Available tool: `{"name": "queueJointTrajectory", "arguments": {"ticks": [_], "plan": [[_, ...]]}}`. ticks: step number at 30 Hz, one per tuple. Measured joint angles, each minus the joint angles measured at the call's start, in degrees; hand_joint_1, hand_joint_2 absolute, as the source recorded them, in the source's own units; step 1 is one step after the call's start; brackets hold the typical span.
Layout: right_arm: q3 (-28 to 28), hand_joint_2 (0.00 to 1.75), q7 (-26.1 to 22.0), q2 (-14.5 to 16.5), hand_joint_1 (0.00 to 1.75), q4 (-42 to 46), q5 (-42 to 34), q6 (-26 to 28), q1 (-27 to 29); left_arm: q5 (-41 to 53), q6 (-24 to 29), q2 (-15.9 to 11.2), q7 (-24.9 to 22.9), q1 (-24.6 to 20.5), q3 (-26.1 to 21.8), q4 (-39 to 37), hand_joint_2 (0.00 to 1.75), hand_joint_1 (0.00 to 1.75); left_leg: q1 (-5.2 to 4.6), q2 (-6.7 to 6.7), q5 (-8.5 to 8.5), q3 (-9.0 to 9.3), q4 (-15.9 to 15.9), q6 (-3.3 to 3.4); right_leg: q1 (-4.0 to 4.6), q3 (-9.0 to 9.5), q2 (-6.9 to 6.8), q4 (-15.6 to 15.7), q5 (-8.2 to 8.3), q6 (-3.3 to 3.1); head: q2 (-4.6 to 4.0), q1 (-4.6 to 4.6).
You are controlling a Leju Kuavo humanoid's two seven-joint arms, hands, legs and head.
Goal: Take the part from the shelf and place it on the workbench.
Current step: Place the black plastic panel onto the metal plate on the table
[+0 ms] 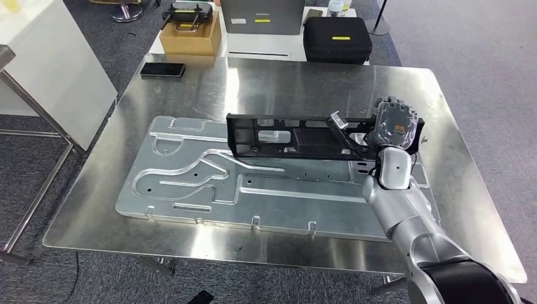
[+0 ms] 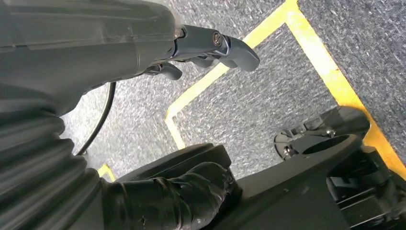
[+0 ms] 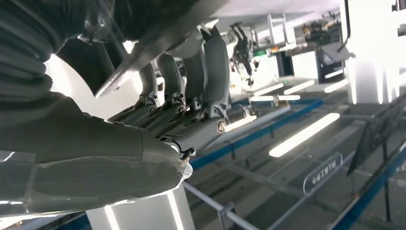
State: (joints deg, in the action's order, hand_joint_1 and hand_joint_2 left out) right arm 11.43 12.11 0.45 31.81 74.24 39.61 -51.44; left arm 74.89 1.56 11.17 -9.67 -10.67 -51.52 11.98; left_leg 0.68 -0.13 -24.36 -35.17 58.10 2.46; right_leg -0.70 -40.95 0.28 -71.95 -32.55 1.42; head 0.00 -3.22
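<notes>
A long black frame-like part (image 1: 297,136) lies across the far side of a pressed silver panel (image 1: 209,183) on the steel workbench (image 1: 285,82). My right hand (image 1: 396,125) grips the part's right end, with the fingers (image 3: 191,72) curled over its dark edge. Whether the part rests on the panel or hangs just above it I cannot tell. My left hand (image 2: 210,45) hangs over grey carpet marked with yellow tape, holding nothing, its fingers loosely extended.
Beyond the workbench stand a brown cardboard box (image 1: 190,35), a grey laptop (image 1: 263,16) and a black case (image 1: 335,38). A black phone (image 1: 163,69) lies at the bench's far left corner. A white table (image 1: 44,63) stands to the left.
</notes>
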Motion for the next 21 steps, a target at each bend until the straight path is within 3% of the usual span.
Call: {"name": "queueJointTrajectory", "arguments": {"ticks": [1, 2, 4, 6, 7, 11, 13, 15, 16, 17, 18, 21], "plan": [[-0.49, 0.00, -0.19, 0.01, 0.00, -0.60, -0.10, 0.04, 0.01, 0.17, 0.44, 0.00, -0.30, 0.07, 0.13, 0.00, 1.75, 0.00, 0.02, 0.01, -0.07, 0.03, 0.05, 0.01, -0.22, -1.33, -0.01, -2.35, -0.41, 0.20, 0.00, -0.01], [-0.93, 0.00, -0.35, 0.02, 0.00, -1.13, -0.20, 0.09, -0.08, 0.30, 0.84, 0.00, -0.56, 0.15, 0.22, 0.00, 1.75, 0.00, 0.06, 0.00, -0.16, 0.09, 0.12, -0.04, -0.42, -1.71, -0.02, -2.73, 0.24, 0.35, 0.00, -0.01], [-1.66, 0.00, -0.75, 0.05, 0.00, -1.87, -0.47, 0.10, -0.55, 0.38, 1.33, 0.04, -0.88, 0.25, 0.36, 0.00, 0.87, 0.00, 0.22, -0.08, -0.48, 0.37, 0.35, -0.38, -0.78, 0.89, -0.12, 3.00, 4.22, 0.56, 0.00, -0.01], [-2.33, 0.00, -1.35, 0.27, 0.00, -2.50, -1.03, -0.26, -1.08, 0.30, 1.41, 0.08, -0.98, 0.23, 0.46, 0.00, 0.00, 0.00, 0.20, -0.18, -0.82, 0.53, 0.62, -0.97, -0.72, 4.37, -0.14, 10.10, 6.91, 0.45, 0.00, 0.00], [-2.64, 0.00, -1.65, 0.47, 0.00, -2.74, -1.31, -0.55, -1.29, 0.24, 1.43, 0.09, -1.04, 0.23, 0.48, 0.00, 0.00, 0.00, 0.14, -0.22, -0.88, 0.56, 0.65, -1.31, -0.57, 5.22, -0.09, 11.83, 7.21, 0.24, 0.00, 0.02], [-3.60, 0.00, -2.42, 1.58, 0.00, -3.45, -2.61, -2.08, -1.97, -0.14, 1.45, 0.08, -1.24, 0.30, 0.49, 0.00, 0.00, 0.00, 0.29, -0.21, -1.42, 0.55, 0.99, -2.56, -0.33, 5.73, -0.04, 12.73, 7.23, -1.32, 0.00, 0.09], [-3.96, 0.00, -2.69, 2.16, 0.00, -3.73, -3.19, -2.94, -2.30, -0.34, 1.45, 0.08, -1.30, 0.31, 0.49, 0.00, 0.00, 0.00, 0.44, -0.18, -4.08, -1.25, 5.17, -2.93, -0.45, 5.91, -0.22, 13.01, 7.39, -2.18, 0.00, 0.14], [-4.20, 0.00, -2.92, 2.56, 0.00, -4.11, -3.74, -3.62, -2.41, -0.57, 1.49, 0.07, -1.33, 0.42, 0.48, 0.00, 0.00, 0.00, 0.45, -0.17, -7.58, -4.64, 12.66, -3.10, -0.18, 5.86, -0.30, 13.01, 7.38, -2.63, 0.00, 0.16], [-4.33, 0.00, -3.03, 2.70, 0.00, -4.31, -4.02, -3.88, -2.41, -0.73, 1.55, 0.07, -1.42, 0.52, 0.46, 0.00, 0.00, 0.00, 0.45, -0.17, -8.45, -5.99, 15.56, -3.14, -0.04, 5.85, -0.28, 13.00, 7.38, -2.72, 0.00, 0.16], [-4.46, 0.00, -3.12, 2.82, 0.00, -4.48, -4.27, -4.11, -2.42, -0.89, 1.62, 0.06, -1.53, 0.62, 0.45, 0.00, 0.00, 0.00, 0.45, -0.17, -8.27, -6.46, 16.61, -3.11, 0.07, 5.87, -0.24, 12.96, 7.40, -2.77, 0.00, 0.16], [-4.61, 0.00, -3.19, 2.89, 0.00, -4.63, -4.52, -4.33, -2.47, -1.04, 1.70, 0.05, -1.67, 0.68, 0.43, 0.00, 0.00, 0.00, 0.44, -0.17, -7.02, -5.81, 15.32, -2.97, 0.16, 5.91, -0.18, 12.91, 7.44, -2.79, 0.00, 0.16], [-4.95, 0.00, -3.29, 2.99, 0.00, -4.97, -5.06, -4.90, -2.71, -1.40, 1.89, 0.02, -1.92, 0.61, 0.32, 0.00, 0.00, 0.00, 0.25, -0.19, -2.06, -0.54, 4.41, -2.06, 0.43, 5.84, 0.07, 12.54, 7.47, -2.64, 0.00, 0.15]]}}
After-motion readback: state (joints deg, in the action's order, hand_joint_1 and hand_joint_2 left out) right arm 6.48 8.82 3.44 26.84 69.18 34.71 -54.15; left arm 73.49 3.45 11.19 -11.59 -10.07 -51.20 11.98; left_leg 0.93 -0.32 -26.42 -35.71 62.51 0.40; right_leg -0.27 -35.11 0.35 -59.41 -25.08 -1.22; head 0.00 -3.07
